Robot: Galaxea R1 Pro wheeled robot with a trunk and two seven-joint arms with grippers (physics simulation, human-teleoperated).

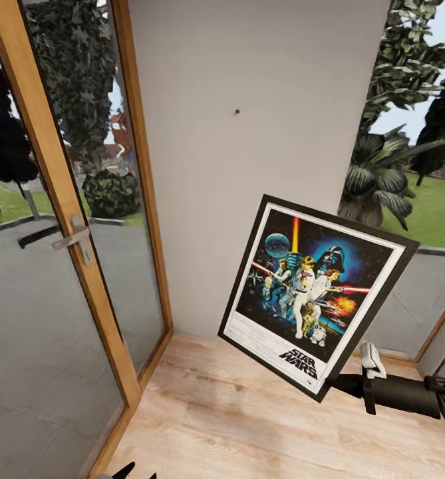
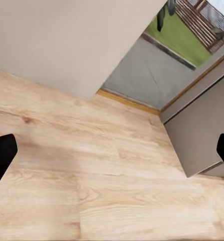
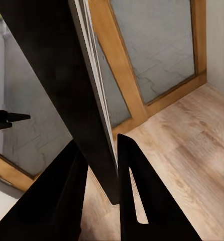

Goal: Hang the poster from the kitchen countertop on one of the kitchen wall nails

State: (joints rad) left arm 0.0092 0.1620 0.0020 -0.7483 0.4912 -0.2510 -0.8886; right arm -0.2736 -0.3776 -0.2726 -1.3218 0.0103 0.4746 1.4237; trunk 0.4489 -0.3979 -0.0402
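Nearest, at six o'clock in the head view, the left pincer's (image 2: 112, 150) dark tips stand wide apart over the wooden floor (image 1: 249, 426), holding nothing. At four o'clock the right pincer (image 1: 347, 384) is clamped on the lower right edge of the poster (image 1: 312, 296); in the right wrist view its fingers (image 3: 137, 201) pinch the black frame between them. The poster hangs in the air, tilted clockwise, in front of the pale wall (image 1: 202, 199). Farther off, at twelve o'clock, a nail (image 1: 237, 111) shows as a dark dot on that wall, well above the poster. At nine o'clock stands a wood-framed glass door (image 1: 62, 186) with a metal handle (image 1: 76, 238).
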